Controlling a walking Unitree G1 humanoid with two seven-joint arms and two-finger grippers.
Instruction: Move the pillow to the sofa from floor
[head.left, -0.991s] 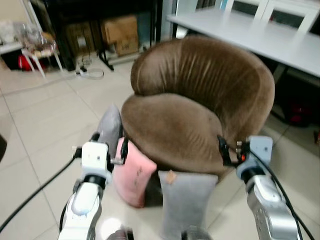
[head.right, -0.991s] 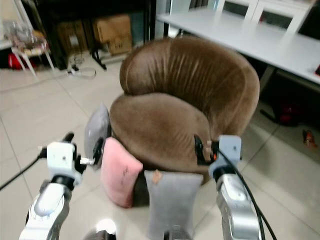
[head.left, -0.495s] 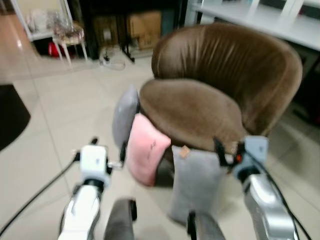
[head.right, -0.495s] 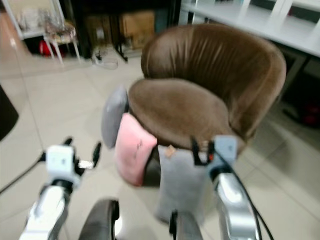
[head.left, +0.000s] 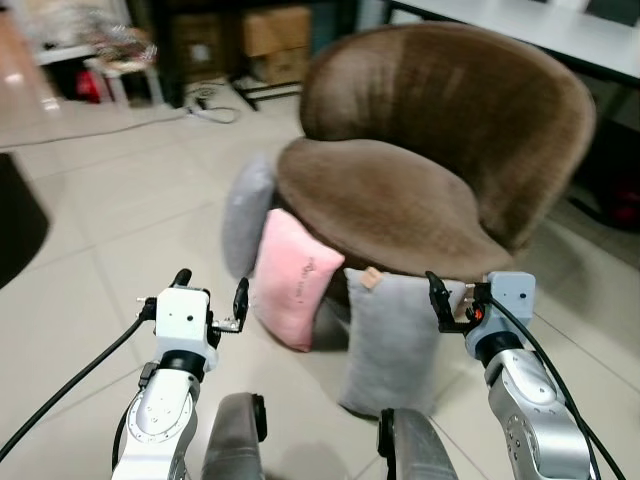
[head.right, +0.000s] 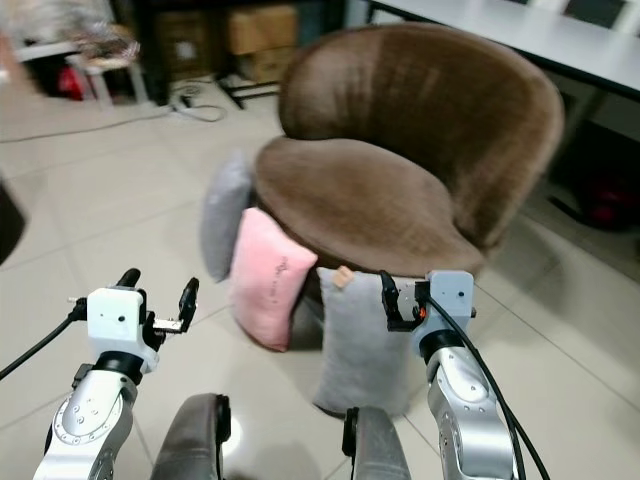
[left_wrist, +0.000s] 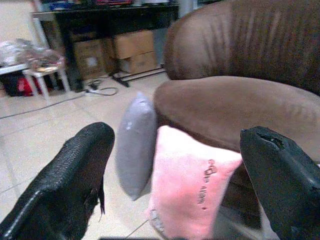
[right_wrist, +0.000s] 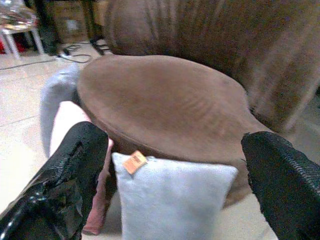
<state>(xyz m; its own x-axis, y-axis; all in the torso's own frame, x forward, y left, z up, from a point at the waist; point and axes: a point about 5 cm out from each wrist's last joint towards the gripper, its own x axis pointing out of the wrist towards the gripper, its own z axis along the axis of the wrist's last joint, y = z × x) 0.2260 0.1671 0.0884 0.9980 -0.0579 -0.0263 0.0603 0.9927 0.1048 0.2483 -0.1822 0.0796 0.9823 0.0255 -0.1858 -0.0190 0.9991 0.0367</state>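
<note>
A pink pillow (head.left: 292, 282) stands on the tiled floor, leaning against the front of a round brown sofa chair (head.left: 400, 200). A grey pillow (head.left: 392, 340) with a small tan tag stands upright just right of it, and a second grey pillow (head.left: 245, 215) leans on the chair's left side. My left gripper (head.left: 210, 290) is open, raised in the air short of the pink pillow. My right gripper (head.left: 450, 305) is open too, held level with the tagged grey pillow's top right corner. In the left wrist view the pink pillow (left_wrist: 192, 195) lies between the spread fingers (left_wrist: 80, 165).
A white table (head.left: 560, 30) stands behind the chair at right. Cardboard boxes (head.left: 275, 30), a small white stool (head.left: 100, 60) and a floor cable (head.left: 205, 110) sit at the back. A dark round shape (head.left: 15, 220) lies at the left edge. My knees (head.left: 235, 440) show at the bottom.
The camera has tipped down and shifted, so the chair and pillows sit differently in frame and my knees came into view. Both grippers stay open but have moved lower; no pillow has moved.
</note>
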